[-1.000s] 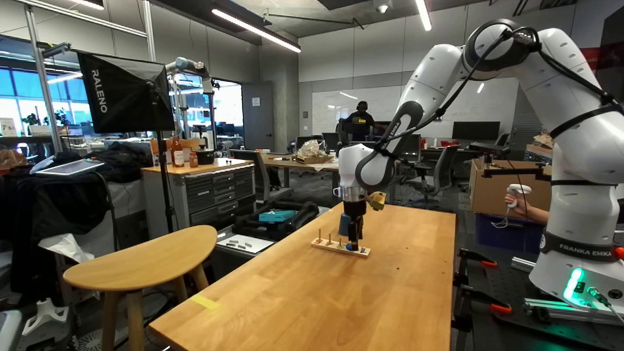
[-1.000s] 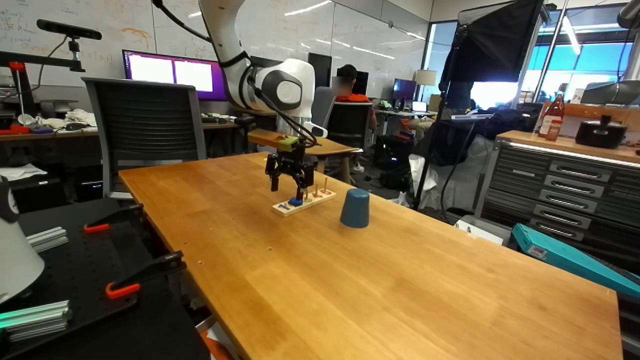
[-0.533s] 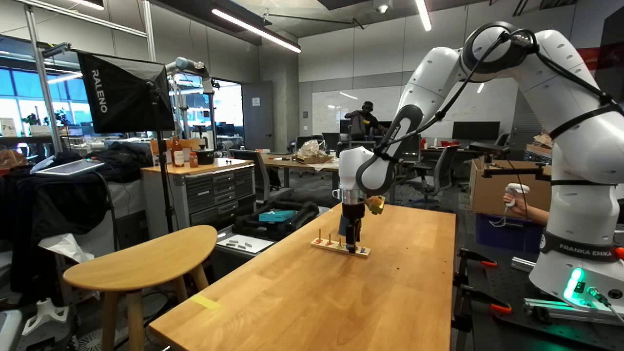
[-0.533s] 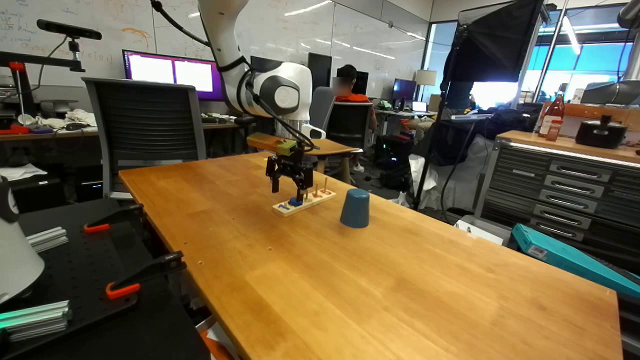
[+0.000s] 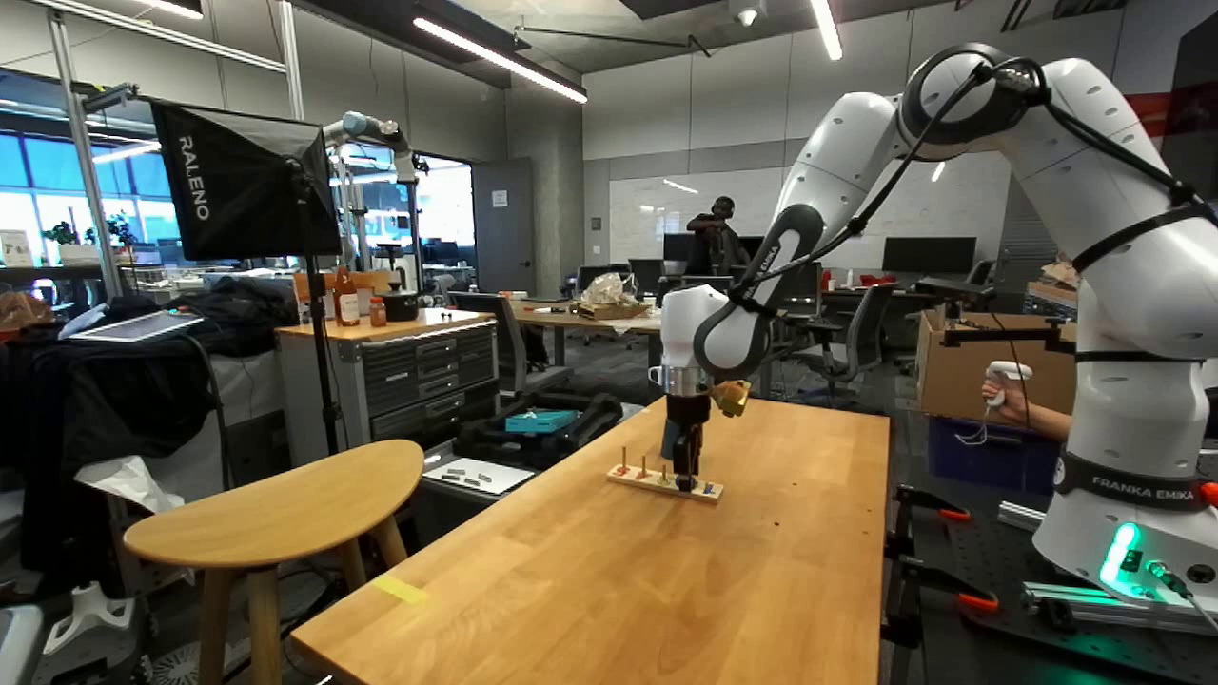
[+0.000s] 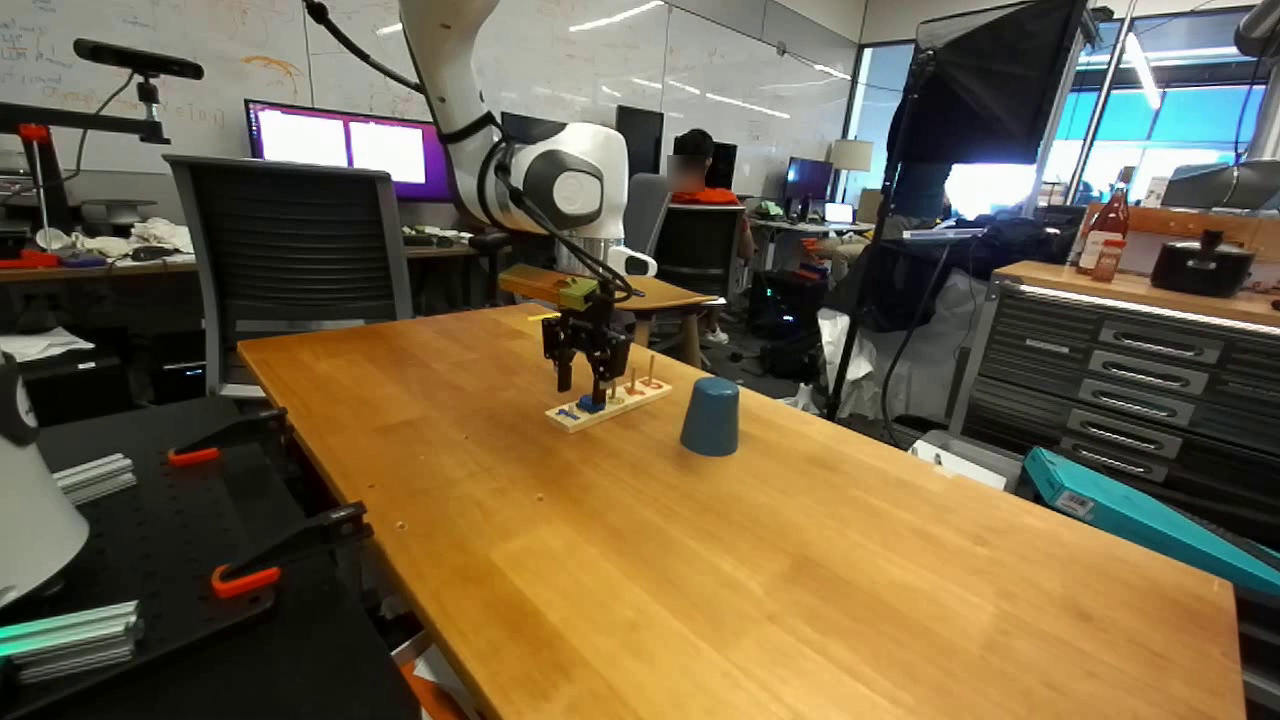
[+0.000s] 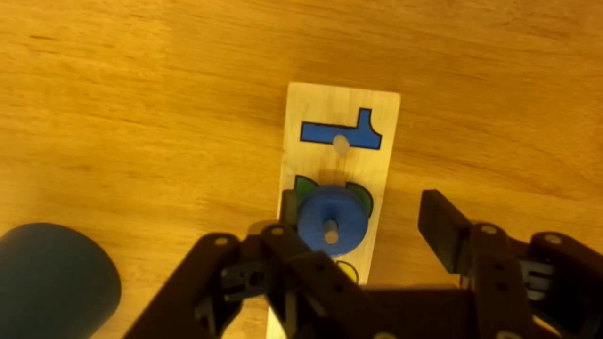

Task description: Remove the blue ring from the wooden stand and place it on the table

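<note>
The blue ring (image 7: 351, 221) sits around a peg of the wooden stand (image 7: 339, 99), whose tip pokes up through the hole. That stand, a light strip with several pegs and painted numbers, lies on the table (image 6: 800, 560). My gripper (image 7: 362, 219) reaches down over it, jaws partly apart, with the ring in the space between them. In the wrist view one finger (image 7: 289, 207) is right beside the ring; whether it touches cannot be told. A wide gap separates the opposite finger (image 7: 435, 230) from the ring. In an exterior view the gripper (image 5: 685, 485) mostly hides the ring.
A blue-grey upturned cup (image 6: 710, 418) stands on the table close to the stand, and shows in the wrist view as a dark cup (image 7: 52, 282). Other pegs (image 5: 644, 466) rise from the stand. A rounded wooden stool (image 5: 285, 504) stands beside the table.
My gripper has come down a little toward the stand, and its fingers have drawn closer together in the last half second. The stand and the cup have not moved.
</note>
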{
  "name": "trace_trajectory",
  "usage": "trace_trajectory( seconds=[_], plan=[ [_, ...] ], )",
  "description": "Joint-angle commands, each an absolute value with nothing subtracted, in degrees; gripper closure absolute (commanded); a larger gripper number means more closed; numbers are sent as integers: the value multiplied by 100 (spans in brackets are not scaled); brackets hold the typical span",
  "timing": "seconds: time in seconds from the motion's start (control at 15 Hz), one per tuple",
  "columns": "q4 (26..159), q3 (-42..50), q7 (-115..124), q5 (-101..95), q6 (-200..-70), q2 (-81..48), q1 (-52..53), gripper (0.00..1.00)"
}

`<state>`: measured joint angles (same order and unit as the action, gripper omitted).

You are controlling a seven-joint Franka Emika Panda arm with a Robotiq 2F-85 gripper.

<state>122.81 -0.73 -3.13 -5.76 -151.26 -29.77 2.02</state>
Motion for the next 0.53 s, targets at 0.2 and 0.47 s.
trace_trajectory(
  seconds=[0.2, 0.47],
  plan=[
    [12026, 91, -172, -646, -15196, -3162, 254, 0],
    [11962, 153, -181, -694, -15195, -3234, 266, 25]
  ],
)
